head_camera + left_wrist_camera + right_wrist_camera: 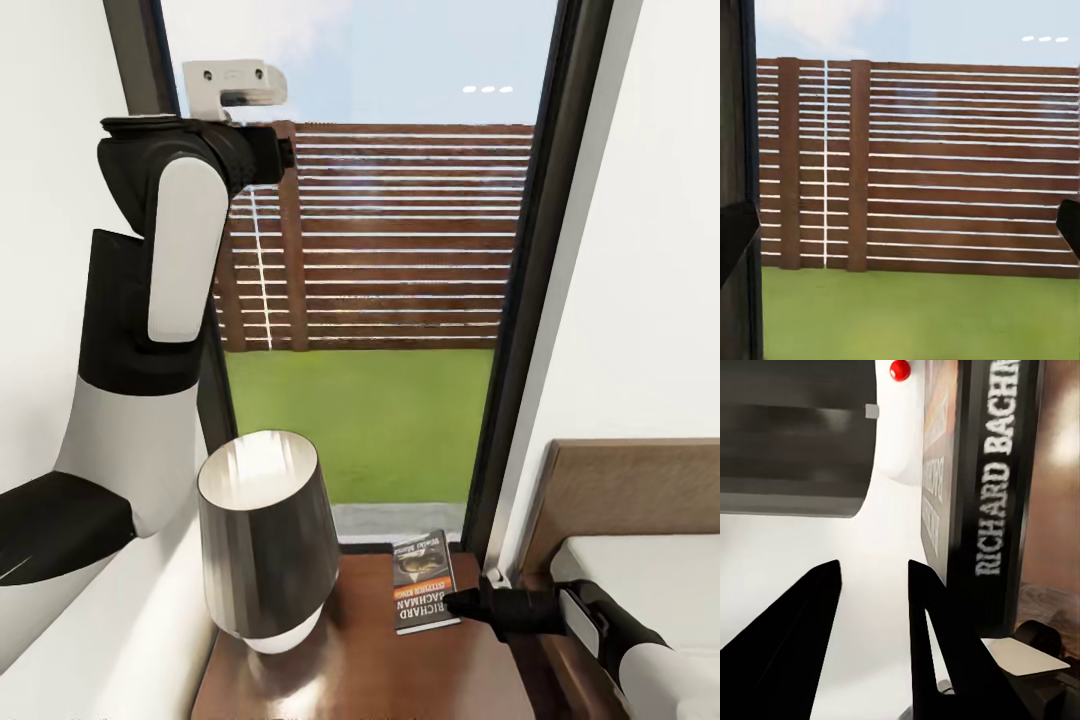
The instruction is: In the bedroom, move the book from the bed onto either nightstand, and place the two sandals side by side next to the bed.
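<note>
Head view: book lies flat on the dark reddish-brown nightstand, cover up, orange band across its middle, near the counter's far edge by the window; a dark lamp with a white base stands on the same counter just beside the book, apart from it; right hand reaches in from the bed side, its dark tip at the book's near right edge, contact or a small gap cannot be told from this view; right wrist view: the book's spine with white lettering stands close beside the right hand; the two dark fingers are spread with white wall showing between them, nothing between the pads, and the book lies outside the nearer finger, so the hand is apart and not clamped on it; lamp shade shows grey and blurred beyond; bed, white mattress with wooden headboard, sits just beside the nightstand; left arm raised high against the window frame; left wrist view: slatted wooden fence and grass outside, left hand with dark fingertips at opposite edges, well apart, holding nothing.
</note>
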